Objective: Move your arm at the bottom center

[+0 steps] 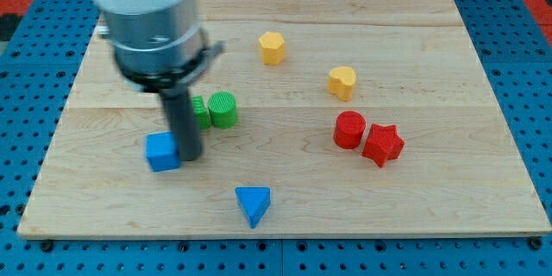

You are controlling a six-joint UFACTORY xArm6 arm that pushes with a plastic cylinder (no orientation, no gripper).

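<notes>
My tip (pixel 191 157), a bare rod without fingers, touches the blue cube (pixel 162 152); heading bottom-center risks shoving the blue triangle (pixel 253 203).

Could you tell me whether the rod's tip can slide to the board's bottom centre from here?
Probably yes: my tip sits right of the blue cube, and only the blue triangle lies near that path, with room to pass.

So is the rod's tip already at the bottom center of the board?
No, my tip sits left of center, right beside the blue cube.
</notes>
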